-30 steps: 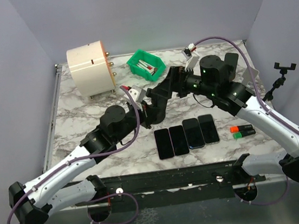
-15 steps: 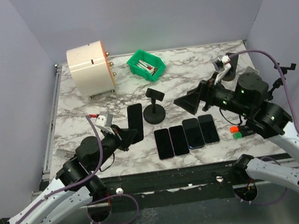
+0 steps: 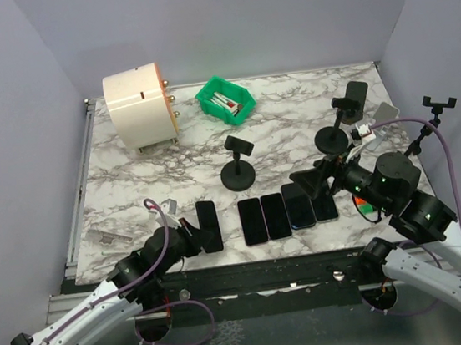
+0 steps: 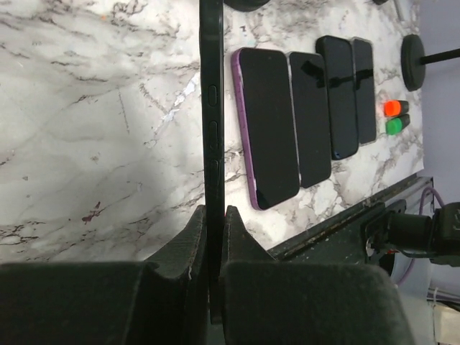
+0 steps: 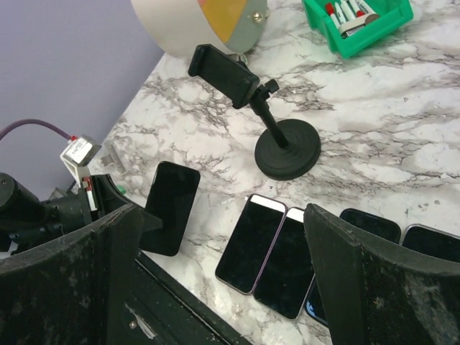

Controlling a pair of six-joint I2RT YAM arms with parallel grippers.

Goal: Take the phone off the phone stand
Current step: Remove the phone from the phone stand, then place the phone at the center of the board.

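Note:
My left gripper is shut on the lower end of a black phone, held near the table's front left, to the left of the phone row. In the left wrist view the phone runs edge-on out from between the fingers. The black phone stand at mid-table has an empty clamp; it also shows in the right wrist view. A second stand at the right back holds another phone. My right gripper is open and empty above the right end of the row. The right wrist view also shows the held phone.
Several phones lie side by side at the front centre. Orange and green markers lie to their right. A cream cylinder and a green bin stand at the back. A small metal part lies front left.
My left arm has drawn back toward the near edge with the phone, away from the middle stand. My right arm has pulled back to the front right, uncovering the second stand.

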